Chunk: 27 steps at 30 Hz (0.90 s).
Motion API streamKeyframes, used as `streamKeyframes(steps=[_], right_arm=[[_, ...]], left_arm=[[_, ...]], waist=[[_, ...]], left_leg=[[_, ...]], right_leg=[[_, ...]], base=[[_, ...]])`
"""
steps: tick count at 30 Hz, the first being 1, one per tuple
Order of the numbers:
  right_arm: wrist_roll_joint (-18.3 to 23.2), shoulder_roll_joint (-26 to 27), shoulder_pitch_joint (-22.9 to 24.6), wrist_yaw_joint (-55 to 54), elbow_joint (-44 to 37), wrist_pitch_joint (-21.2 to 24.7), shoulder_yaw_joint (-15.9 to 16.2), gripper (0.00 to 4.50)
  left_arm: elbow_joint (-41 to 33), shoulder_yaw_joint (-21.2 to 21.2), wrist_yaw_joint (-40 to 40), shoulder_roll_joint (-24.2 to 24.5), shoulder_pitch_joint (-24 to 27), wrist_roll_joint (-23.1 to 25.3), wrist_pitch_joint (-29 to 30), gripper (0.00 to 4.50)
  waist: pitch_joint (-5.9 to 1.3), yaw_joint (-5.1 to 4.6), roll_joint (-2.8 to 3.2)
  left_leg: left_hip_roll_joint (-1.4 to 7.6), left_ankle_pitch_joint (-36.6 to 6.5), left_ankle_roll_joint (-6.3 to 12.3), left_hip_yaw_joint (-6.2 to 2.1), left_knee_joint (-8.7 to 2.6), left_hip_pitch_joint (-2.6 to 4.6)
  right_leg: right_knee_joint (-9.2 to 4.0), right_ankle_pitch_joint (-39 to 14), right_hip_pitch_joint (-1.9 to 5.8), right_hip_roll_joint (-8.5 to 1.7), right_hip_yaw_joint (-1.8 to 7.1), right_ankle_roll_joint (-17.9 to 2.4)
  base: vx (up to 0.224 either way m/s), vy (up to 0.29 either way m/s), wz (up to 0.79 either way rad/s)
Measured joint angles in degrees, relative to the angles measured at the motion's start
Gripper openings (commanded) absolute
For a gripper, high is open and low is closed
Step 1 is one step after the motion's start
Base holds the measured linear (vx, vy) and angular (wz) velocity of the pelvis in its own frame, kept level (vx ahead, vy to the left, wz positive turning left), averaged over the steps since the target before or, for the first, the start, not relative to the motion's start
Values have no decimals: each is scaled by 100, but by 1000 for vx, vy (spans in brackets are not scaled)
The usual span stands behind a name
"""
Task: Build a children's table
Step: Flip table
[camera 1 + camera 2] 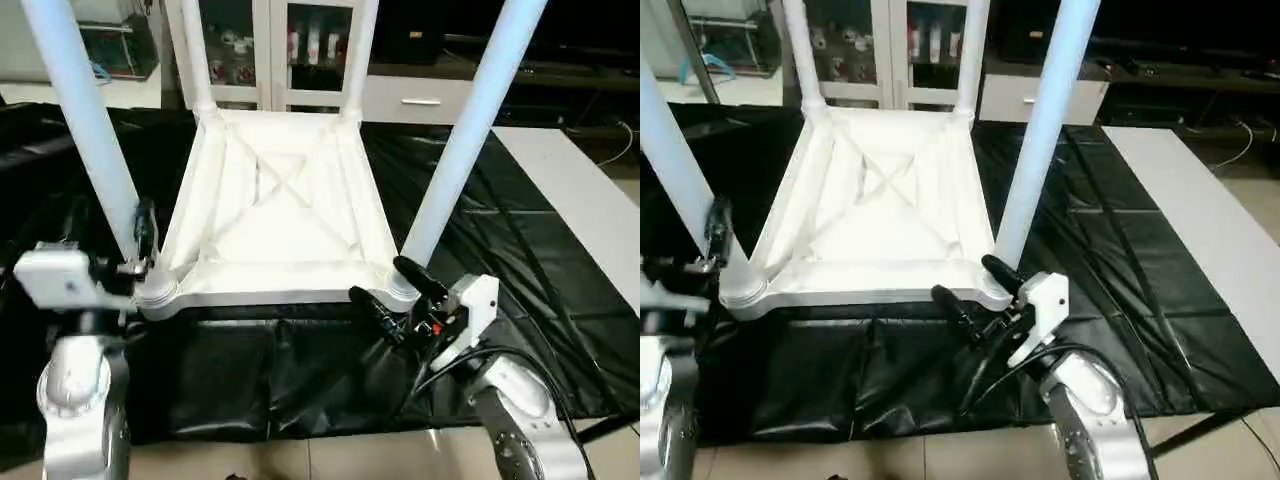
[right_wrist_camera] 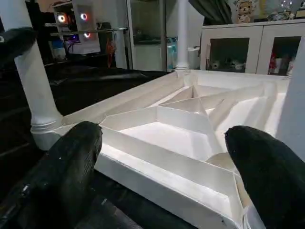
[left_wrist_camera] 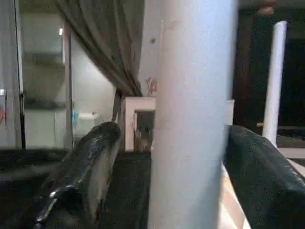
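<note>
Left tool (image 1: 143, 240) astride near-left leg (image 1: 85, 120) of upturned tabletop (image 1: 280, 215).

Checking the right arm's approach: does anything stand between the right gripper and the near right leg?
Nothing visible does. The right gripper sits open at the tabletop's near right corner, right beside that leg, with only bare black cover beneath.

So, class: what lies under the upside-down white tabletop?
The tabletop rests on a black cover spread over the work table. The cover shows all around it; whatever lies directly beneath the tabletop is hidden.
</note>
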Motion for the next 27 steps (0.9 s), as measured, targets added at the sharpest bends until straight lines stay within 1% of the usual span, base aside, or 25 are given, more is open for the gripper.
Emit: streamKeyframes(steps=[2,4,5,6,7,8,11,14,16,17,18,19,22,23,24,25,27], right_arm=[[2,15,0,-9,0,21,41,450],[6,23,4,-9,-1,75,47,450],[6,23,4,-9,-1,80,50,450],[6,21,8,-11,-2,82,49,450],[7,20,12,-13,-2,85,49,450],[7,18,22,-16,-3,88,49,450],[5,25,27,-44,-2,106,50,450],[14,71,21,-159,-1,202,36,450],[60,126,19,-190,4,337,35,450],[80,130,17,-191,4,387,36,450],[112,129,14,-181,4,429,34,450],[183,122,11,-138,4,492,35,450],[346,64,18,16,-28,605,56,450],[424,-26,40,140,-70,639,105,450],[447,-53,49,208,-87,683,118,450],[453,-59,50,243,-94,710,126,450],[432,-57,49,247,-97,716,148,450]], left_arm=[[14,44,50,70,-169,-102,213,422],[10,74,34,191,-358,-265,493,440],[-14,94,30,222,-399,-329,572,446],[-51,97,21,225,-401,-405,662,446],[-80,92,11,222,-409,-473,750,425],[-134,91,5,197,-434,-645,941,406],[-264,92,7,110,-490,-1074,1467,406],[-395,90,13,27,-496,-1482,1935,365],[-434,109,60,-71,-508,-1695,2062,369],[-451,110,93,-87,-516,-1775,2094,365],[-462,134,146,-98,-525,-1827,2136,347],[-474,194,191,-115,-541,-1919,2197,320],[-566,306,261,-114,-552,-2067,2398,327],[-620,341,293,-145,-554,-2195,2506,298],[-657,364,323,-158,-554,-2232,2566,285],[-673,382,330,-146,-553,-2221,2602,286],[-685,386,346,-110,-552,-2229,2689,291]], waist=[[-4,13,14],[-9,29,49],[-17,50,80],[-24,58,95],[-24,66,106],[-18,70,117],[-15,82,131],[-15,81,132],[-15,80,132],[-15,81,132],[-15,80,132],[-15,81,132],[-13,79,136],[-14,83,142],[-14,83,141],[-14,82,142],[-11,82,166]], left_leg=[[0,0,0,0,0,-1],[0,0,0,1,0,-1],[-1,0,0,3,0,-1],[-1,0,0,8,0,0],[-1,0,1,10,0,0],[0,0,0,10,0,-1],[0,0,0,12,0,0],[0,0,0,13,0,1],[0,0,0,14,0,0],[1,0,0,14,0,1],[1,1,0,14,0,0],[1,1,0,14,0,0],[0,1,0,14,0,0],[0,1,1,18,0,-1],[1,1,1,19,0,-2],[1,1,1,18,0,-2],[1,3,5,21,0,-2]], right_leg=[[0,0,-1,0,0,0],[0,0,0,0,2,0],[-2,0,0,0,5,-1],[-3,0,0,0,9,-1],[-2,-1,-1,0,10,-2],[-1,-1,-4,0,10,-2],[4,-1,-5,0,11,-3],[8,-1,-6,0,12,-3],[9,-1,-5,0,13,-3],[9,-1,-5,0,13,-3],[9,-1,-5,0,13,-3],[9,-1,-5,0,13,-3],[6,-1,-6,0,14,-3],[4,-1,-6,0,16,-3],[4,-1,-6,0,16,-3],[4,-2,-6,0,16,-3],[5,-1,-11,0,19,-3]], base=[[0,0,0],[0,0,0],[0,0,0],[0,0,0],[0,0,0],[0,0,0],[0,0,0],[0,0,0],[0,0,0],[0,0,0],[0,0,0],[0,0,0],[0,0,0],[0,0,0],[0,0,0],[0,0,0],[0,0,0]])
